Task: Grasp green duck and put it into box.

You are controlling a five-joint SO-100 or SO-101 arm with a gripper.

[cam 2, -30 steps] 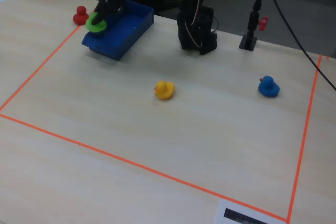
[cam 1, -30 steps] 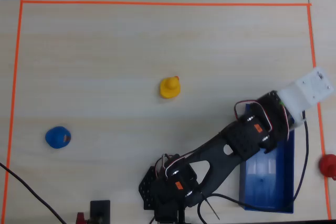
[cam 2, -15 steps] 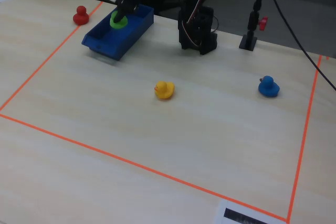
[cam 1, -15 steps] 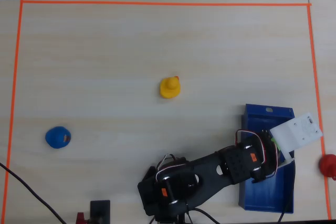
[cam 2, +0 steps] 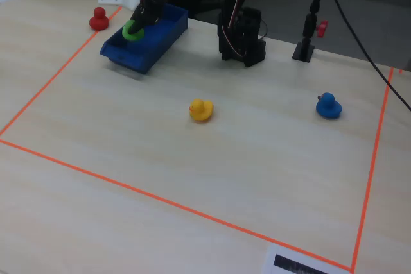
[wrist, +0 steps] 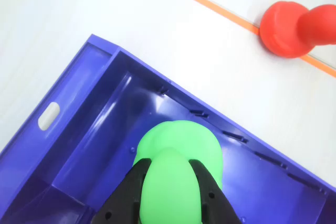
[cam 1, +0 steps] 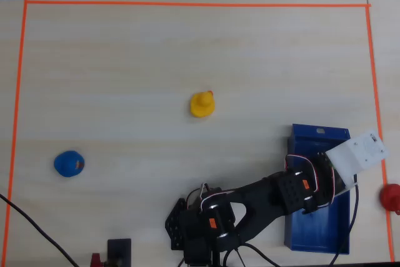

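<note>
The green duck (wrist: 178, 148) is pinched between my gripper's (wrist: 168, 164) two black fingers (wrist: 135, 184), so the gripper is shut on it. In the wrist view the duck hangs over the glossy floor of the blue box (wrist: 89, 129), inside its walls. Whether it touches the floor I cannot tell. The fixed view shows the green duck (cam 2: 133, 30) and gripper (cam 2: 136, 26) low over the middle of the box (cam 2: 146, 52). From overhead the arm's white wrist part (cam 1: 358, 154) hides the duck above the box (cam 1: 320, 134).
A red duck (cam 2: 98, 18) stands on the orange tape line (wrist: 210, 8), beyond the box's long side. A yellow duck (cam 1: 202, 104) sits mid-table and a blue duck (cam 1: 68, 163) far to the left overhead. The arm's base (cam 2: 241, 36) stands beside the box.
The gripper carried the green duck from past the box's end to over its inside. In the last half second it shifted a little along the box and sank lower.
</note>
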